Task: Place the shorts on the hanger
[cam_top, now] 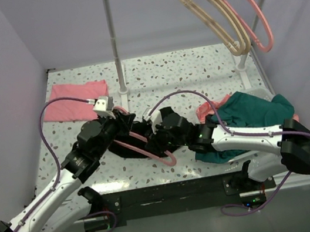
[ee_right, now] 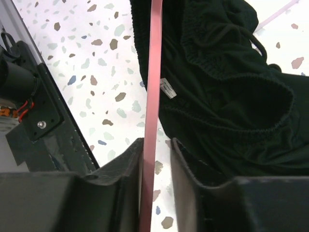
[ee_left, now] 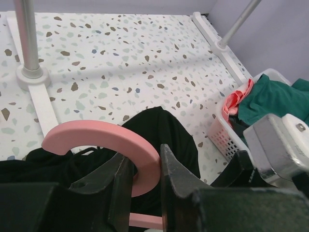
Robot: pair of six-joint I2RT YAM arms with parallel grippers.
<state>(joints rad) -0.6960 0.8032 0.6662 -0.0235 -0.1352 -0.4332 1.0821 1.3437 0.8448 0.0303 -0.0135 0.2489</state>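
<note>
The salmon-pink hanger [cam_top: 148, 147] is held up over the table with the black shorts [cam_top: 138, 144] bunched beneath it. My left gripper [cam_top: 121, 118] is shut on the hanger's curved hook [ee_left: 96, 137]. In the left wrist view the hook runs between its jaws [ee_left: 144, 157], with the shorts [ee_left: 164, 128] just beyond. My right gripper [cam_top: 158, 142] straddles the hanger's thin arm [ee_right: 155, 72]. Its jaws [ee_right: 157, 142] stand slightly apart: the bar rests against the left finger, with a gap to the right finger. The shorts' elastic waistband and drawstring [ee_right: 227, 87] lie right of the bar.
A pink cloth [cam_top: 75, 101] lies at the back left. The rack's post and foot [cam_top: 118, 68] stand behind. Tan hangers [cam_top: 212, 14] and another pink hanger [cam_top: 253, 10] hang from the rail. A white basket [ee_left: 222, 130] with teal clothes [cam_top: 255, 112] sits at the right.
</note>
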